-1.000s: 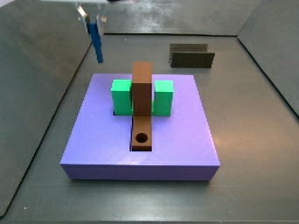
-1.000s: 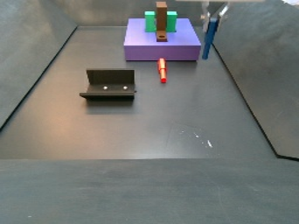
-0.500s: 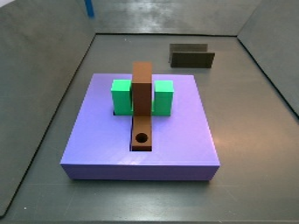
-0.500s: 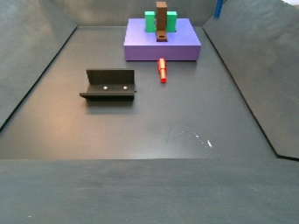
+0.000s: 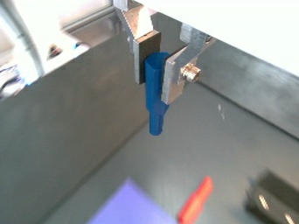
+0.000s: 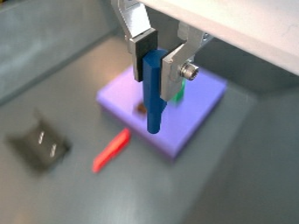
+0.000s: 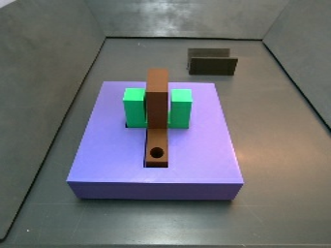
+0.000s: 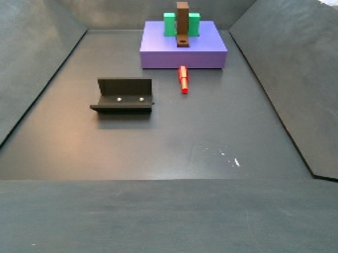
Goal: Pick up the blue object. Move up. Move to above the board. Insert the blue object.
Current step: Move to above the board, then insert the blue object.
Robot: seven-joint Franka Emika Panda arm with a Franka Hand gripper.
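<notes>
The gripper point(image 6: 156, 54) hangs high above the floor, out of both side views. Its fingers point(image 5: 177, 70) clamp the blue object point(image 5: 155, 94), held upright.

wrist views down past hand point(image 5: 160, 70), side views opposed

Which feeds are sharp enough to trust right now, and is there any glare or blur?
Both wrist views are soft: gripper and blue object readable, floor and red stick blurred. Both side views are sharp, with the board crisp, but the gripper is out of frame there.
</notes>
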